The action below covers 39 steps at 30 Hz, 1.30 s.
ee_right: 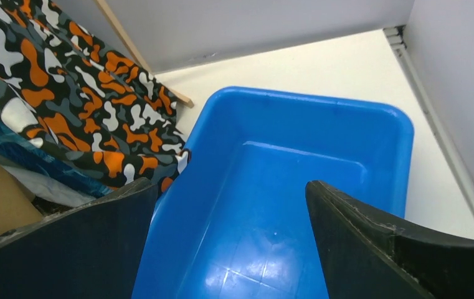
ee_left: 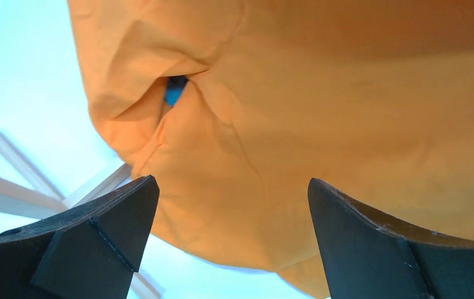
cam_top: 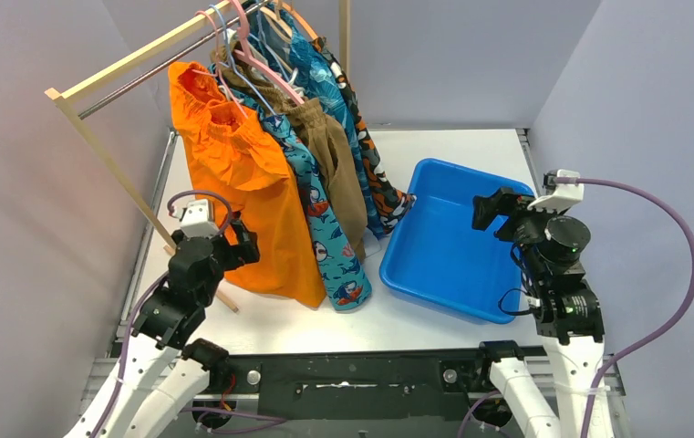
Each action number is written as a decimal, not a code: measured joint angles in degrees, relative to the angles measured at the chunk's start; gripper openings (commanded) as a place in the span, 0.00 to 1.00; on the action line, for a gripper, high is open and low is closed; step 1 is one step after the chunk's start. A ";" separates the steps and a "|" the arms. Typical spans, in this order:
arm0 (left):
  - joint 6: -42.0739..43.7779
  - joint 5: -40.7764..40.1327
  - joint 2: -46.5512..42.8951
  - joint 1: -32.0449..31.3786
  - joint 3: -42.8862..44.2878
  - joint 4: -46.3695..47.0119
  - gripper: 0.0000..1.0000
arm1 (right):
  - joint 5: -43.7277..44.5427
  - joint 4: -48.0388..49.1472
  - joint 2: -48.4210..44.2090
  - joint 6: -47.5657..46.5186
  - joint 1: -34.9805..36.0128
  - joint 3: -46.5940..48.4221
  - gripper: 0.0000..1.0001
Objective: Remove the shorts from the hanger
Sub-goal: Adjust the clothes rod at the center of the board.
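Several shorts hang on hangers [cam_top: 250, 50] from a wooden rack [cam_top: 133, 59]. From front to back they are plain orange [cam_top: 243, 196], teal shark-print [cam_top: 329, 233], brown [cam_top: 332, 151], blue patterned [cam_top: 318, 71] and orange-black-white camouflage [cam_top: 376, 178]. My left gripper [cam_top: 243, 245] is open at the lower left hem of the orange shorts [ee_left: 321, 118], and its jaws [ee_left: 231, 190] hold nothing. My right gripper [cam_top: 487, 210] is open above the blue bin [cam_top: 452, 246]. The camouflage shorts [ee_right: 78, 103] are to its left, and nothing is between its fingers [ee_right: 231, 190].
The bin [ee_right: 284, 187] has nothing in it and sits to the right of the rack on the white table [cam_top: 452, 146]. A slanted wooden rack leg [cam_top: 119, 173] runs just left of my left arm. Grey walls close in on both sides.
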 measured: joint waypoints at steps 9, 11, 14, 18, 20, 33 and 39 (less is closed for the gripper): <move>-1.77 -0.33 0.57 8.50 2.54 -5.44 0.96 | -6.86 -1.68 0.22 3.63 -3.08 -5.29 0.97; -2.19 0.55 -0.48 10.23 2.73 -6.29 0.97 | -7.89 -2.49 0.52 4.37 -3.72 -5.99 0.97; -3.89 2.08 -2.71 12.28 3.13 -7.82 0.97 | -8.72 -3.30 0.70 5.60 -4.57 -6.99 0.97; -6.45 5.51 -7.34 14.25 3.96 -9.68 0.97 | -9.33 -4.02 0.44 7.61 -5.49 -8.83 0.97; -8.61 6.51 -8.94 14.86 5.25 -11.34 0.97 | -9.57 -4.37 0.28 8.39 -5.81 -9.81 0.97; -16.02 -3.69 -8.50 18.97 19.96 -28.30 0.98 | -11.04 -5.05 3.50 13.99 -6.60 -14.34 0.98; -13.68 -12.22 -1.27 19.06 20.90 -26.40 0.98 | -12.28 -5.16 5.01 15.76 -6.97 -15.39 0.98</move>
